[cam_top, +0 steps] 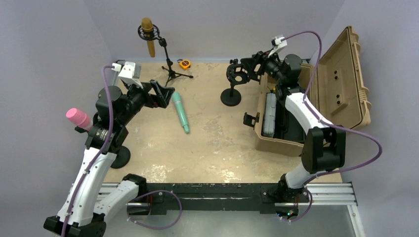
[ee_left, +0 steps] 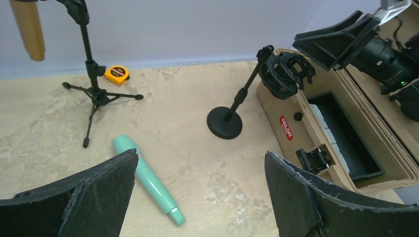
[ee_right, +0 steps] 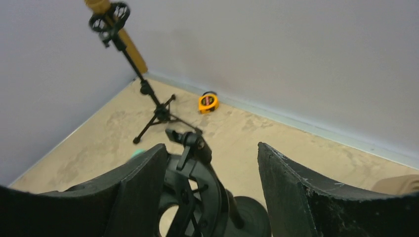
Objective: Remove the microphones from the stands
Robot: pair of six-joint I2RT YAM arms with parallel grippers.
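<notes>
While left jaws gape over a green microphone (ee_left: 148,180), we find right jaws spread beside the round-based stand (ee_left: 225,123).

White lettering can be made out on the red label (ee_left: 286,127) on the tan case (ee_left: 274,104).

From above, one camera sees the whole table (cam_top: 212,143); both low wrist cameras share the tape measure (ee_left: 117,74).

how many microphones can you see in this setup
3. The gold microphone hangs in the mount of the tripod stand at the back. The teal microphone lies flat on the table. The pink microphone is at the far left. More may be hidden inside the open case.
</notes>
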